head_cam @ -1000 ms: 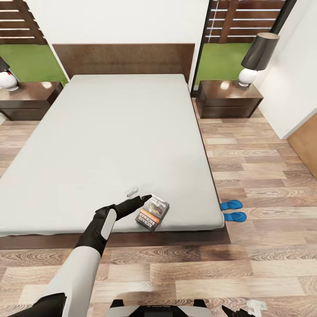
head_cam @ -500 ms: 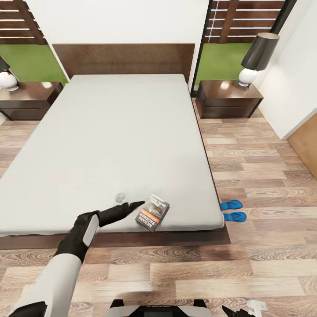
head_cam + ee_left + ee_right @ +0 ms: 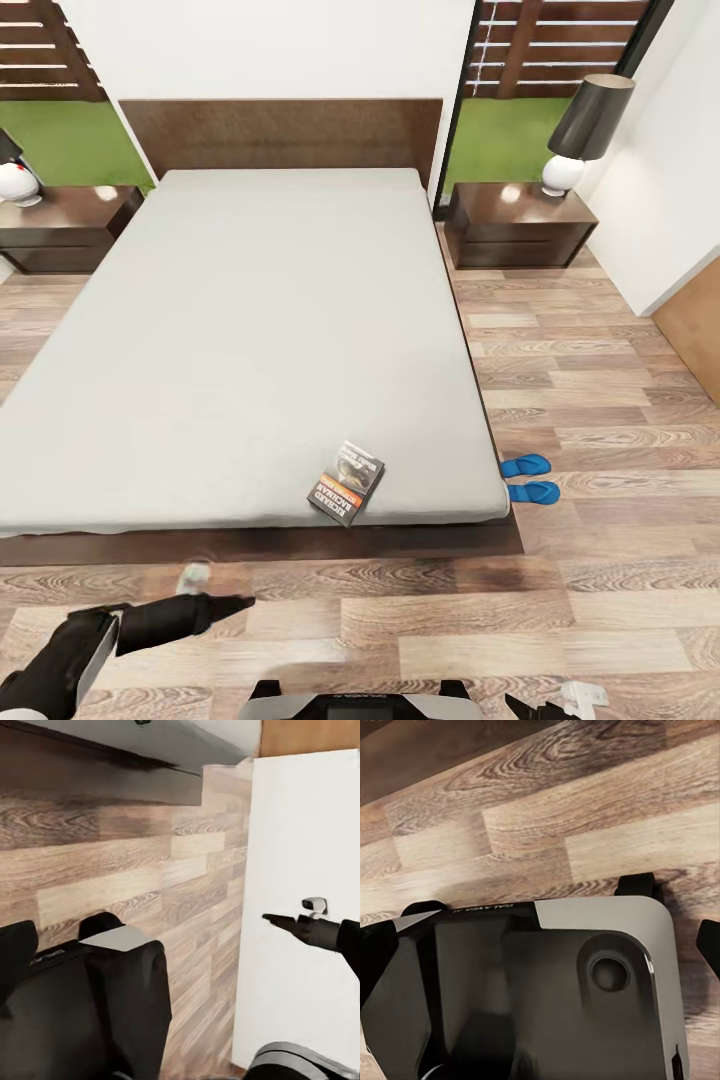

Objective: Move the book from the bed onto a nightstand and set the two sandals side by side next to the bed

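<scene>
The book (image 3: 347, 482) lies flat on the bed (image 3: 250, 320), close to the foot edge on the right side. Two blue sandals (image 3: 529, 478) lie side by side on the floor against the bed's right lower corner. One nightstand (image 3: 518, 226) stands right of the headboard, the other nightstand (image 3: 62, 226) left of it. My left gripper (image 3: 220, 590) hangs open and empty over the floor in front of the bed, well left of and below the book. My right gripper (image 3: 555, 700) is low at the head view's lower right, open, holding nothing; the left wrist view shows it as well (image 3: 294, 912).
A lamp (image 3: 580, 130) with a black shade stands on the right nightstand, and another lamp (image 3: 15, 180) on the left one. A white wall (image 3: 660, 220) runs along the right. Wood floor (image 3: 560, 610) spreads around the bed. My own base (image 3: 547, 982) sits under the wrist cameras.
My left arm has drawn back from the mattress beside the book, down and to the left, to hang over the floor. The book has stayed where it was.
</scene>
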{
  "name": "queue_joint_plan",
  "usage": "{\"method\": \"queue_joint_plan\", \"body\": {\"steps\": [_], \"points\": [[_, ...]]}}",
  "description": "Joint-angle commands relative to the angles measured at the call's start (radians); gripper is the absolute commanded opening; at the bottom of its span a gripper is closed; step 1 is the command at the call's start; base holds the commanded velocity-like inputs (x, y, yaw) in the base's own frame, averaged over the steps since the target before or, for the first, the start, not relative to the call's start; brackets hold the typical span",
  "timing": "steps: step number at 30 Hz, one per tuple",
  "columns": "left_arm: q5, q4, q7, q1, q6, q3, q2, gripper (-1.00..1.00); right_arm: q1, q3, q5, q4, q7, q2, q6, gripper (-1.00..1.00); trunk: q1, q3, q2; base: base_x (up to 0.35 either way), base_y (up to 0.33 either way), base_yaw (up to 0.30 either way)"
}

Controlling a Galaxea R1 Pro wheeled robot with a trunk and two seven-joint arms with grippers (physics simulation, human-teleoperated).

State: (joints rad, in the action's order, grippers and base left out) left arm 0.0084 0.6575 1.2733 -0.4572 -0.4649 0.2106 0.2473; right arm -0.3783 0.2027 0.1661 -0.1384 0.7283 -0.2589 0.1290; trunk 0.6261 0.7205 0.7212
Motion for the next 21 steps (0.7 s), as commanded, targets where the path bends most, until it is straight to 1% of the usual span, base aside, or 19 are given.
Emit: {"method": "queue_joint_plan", "body": {"steps": [1, 2, 3, 5, 7, 9, 10, 11, 12, 13, 14, 15, 18, 20, 21], "points": [[-0.002, -0.035, 0.004, 0.004, 0.029, 0.004, 0.004, 1.0, -0.001, 0.002, 0.004, 0.001, 0.005, -0.001, 0.001, 1.0, 0.0, 0.001, 0.001, 0.0, 0.0, 0.0], [-0.007, -0.105, 0.003, 0.01, 0.11, 0.013, 0.009, 1.0, -0.001, 0.003, 0.004, 0.001, 0.005, -0.002, 0.001, 1.0, 0.0, 0.001, 0.001, 0.0, 0.0, 0.0], [-0.009, -0.178, -0.001, 0.014, 0.206, 0.03, 0.012, 1.0, -0.001, 0.004, 0.004, -0.001, 0.005, -0.003, 0.001, 1.0, 0.0, 0.001, 0.001, 0.0, 0.0, 0.0], [-0.013, -0.282, -0.024, 0.019, 0.38, 0.07, 0.011, 1.0, -0.001, 0.006, 0.004, -0.003, 0.003, -0.003, 0.001, 1.0, 0.0, 0.001, 0.001, 0.0, 0.0, 0.0], [-0.015, -0.312, -0.047, 0.02, 0.443, 0.086, 0.009, 1.0, -0.001, 0.007, 0.004, -0.004, 0.001, -0.003, 0.001, 1.0, 0.0, 0.001, 0.001, 0.0, 0.0, 0.0], [-0.016, -0.331, -0.077, 0.02, 0.484, 0.098, 0.007, 1.0, -0.001, 0.008, 0.004, -0.005, -0.006, -0.003, 0.001, 1.0, 0.0, 0.001, 0.001, 0.0, 0.0, 0.0], [-0.016, -0.346, -0.113, 0.021, 0.51, 0.105, 0.006, 1.0, -0.001, 0.009, 0.004, -0.006, -0.022, -0.004, 0.001, 1.0, 0.0, 0.001, 0.001, 0.0, 0.0, 0.0], [-0.016, -0.354, -0.132, 0.021, 0.52, 0.107, 0.006, 1.0, -0.001, 0.009, 0.004, -0.006, -0.032, -0.004, 0.001, 1.0, 0.0, 0.001, 0.001, 0.0, 0.0, 0.0], [-0.015, -0.367, -0.168, 0.021, 0.534, 0.112, 0.006, 1.0, -0.001, 0.01, 0.004, -0.007, -0.056, -0.004, 0.001, 1.0, 0.0, 0.001, 0.001, 0.0, 0.0, 0.0], [-0.015, -0.372, -0.183, 0.021, 0.539, 0.113, 0.006, 1.0, -0.001, 0.01, 0.005, -0.007, -0.069, -0.004, 0.001, 1.0, 0.0, 0.001, 0.001, 0.0, 0.0, 0.0], [-0.014, -0.38, -0.204, 0.021, 0.545, 0.116, 0.007, 1.0, -0.001, 0.01, 0.005, -0.007, -0.096, -0.005, 0.001, 1.0, 0.0, 0.001, 0.001, 0.0, 0.0, 0.0], [-0.012, -0.388, -0.23, 0.021, 0.552, 0.118, 0.008, 1.0, -0.001, 0.01, 0.006, -0.007, -0.148, -0.004, 0.004, 1.0, 0.0, 0.001, 0.001, 0.0, 0.0, 0.0], [-0.012, -0.391, -0.242, 0.022, 0.555, 0.119, 0.006, 1.0, -0.001, 0.009, 0.006, -0.007, -0.196, -0.003, 0.021, 1.0, 0.0, 0.001, 0.001, 0.0, 0.0, 0.0], [-0.012, -0.393, -0.247, 0.022, 0.556, 0.119, 0.005, 1.0, -0.001, 0.009, 0.006, -0.009, -0.244, -0.002, 0.034, 1.0, 0.0, 0.001, 0.001, 0.0, 0.0, 0.0], [-0.012, -0.393, -0.247, 0.022, 0.556, 0.12, 0.005, 1.0, -0.001, 0.009, 0.006, -0.011, -0.252, -0.002, 0.036, 1.0, 0.0, 0.001, 0.001, 0.0, 0.0, 0.0]]}}
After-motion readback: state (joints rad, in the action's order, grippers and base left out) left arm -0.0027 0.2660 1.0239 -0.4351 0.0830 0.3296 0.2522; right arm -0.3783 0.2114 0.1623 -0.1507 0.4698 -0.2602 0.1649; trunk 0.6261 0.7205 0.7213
